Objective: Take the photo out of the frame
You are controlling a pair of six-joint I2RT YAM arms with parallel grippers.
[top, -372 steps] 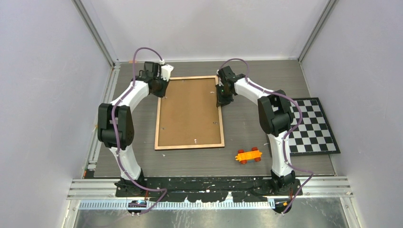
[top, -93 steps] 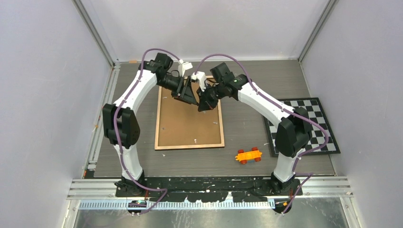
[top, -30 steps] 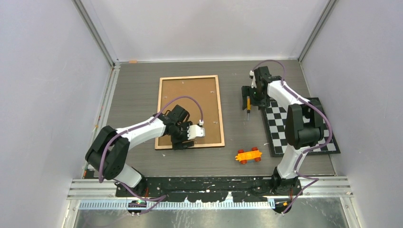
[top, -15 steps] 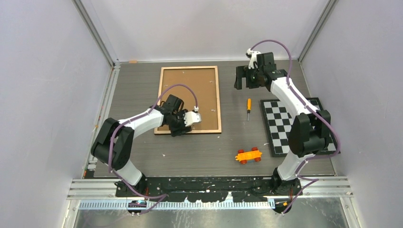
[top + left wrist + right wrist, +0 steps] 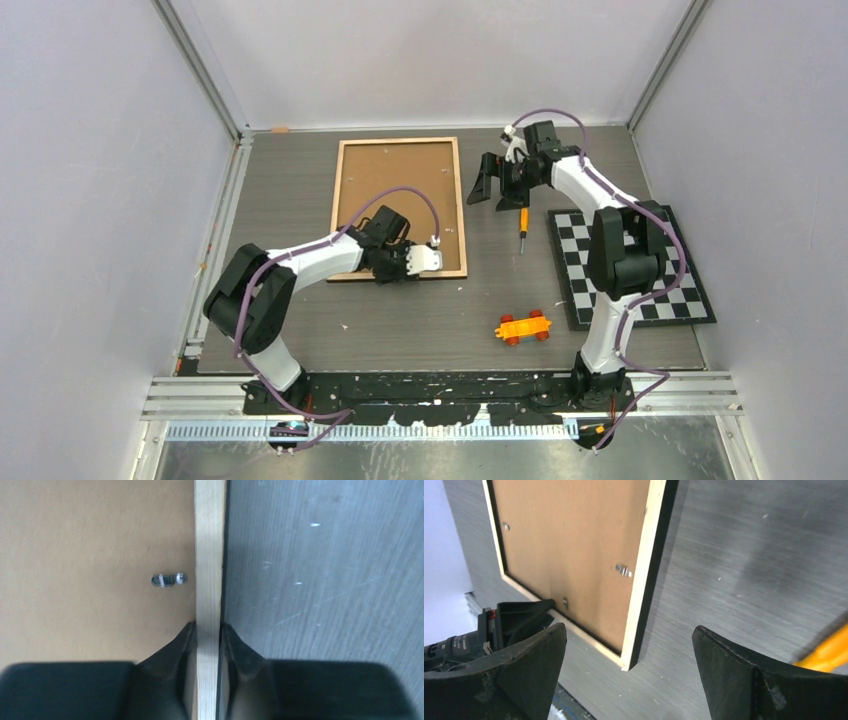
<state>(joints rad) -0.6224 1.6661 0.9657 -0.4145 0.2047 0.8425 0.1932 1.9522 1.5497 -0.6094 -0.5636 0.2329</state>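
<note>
**Left gripper pinches frame rim, right gripper wide open beside it**

Grey wood-grain table point(image 5: 300, 330), matte and lightly scratched, boxed in by plain pale walls point(image 5: 430, 60) with metal rails along the edges. The frame point(image 5: 395, 190) lies flat, back side up, in the far-middle of the table. It is a big upright rectangle with a smooth brown fibreboard back and a thin pale wooden rim point(image 5: 209, 555). A black edge shows under that rim in the right wrist view. A small shiny metal clip point(image 5: 167, 580) sits on the board just beside the rim.

The left gripper point(image 5: 207, 630) is low on the frame's near edge, close to its middle. Its jaws are narrowed onto the rim. One black wedge-shaped finger point(image 5: 182, 640) presses the board side and the other presses the table side, so the rim is clamped between them.

The right gripper point(image 5: 490, 190) hangs above bare table just off the frame's right side, toward the far end. Its jaws are spread fully wide and hold nothing. Its fingers look dark and rubbery.

A slim screwdriver point(image 5: 522, 222) with an orange handle lies near that gripper. A flat black-and-white checkerboard mat point(image 5: 640, 270) is on the right. A blocky orange toy car point(image 5: 523, 327) stands nearer the front, apart from everything else.
</note>
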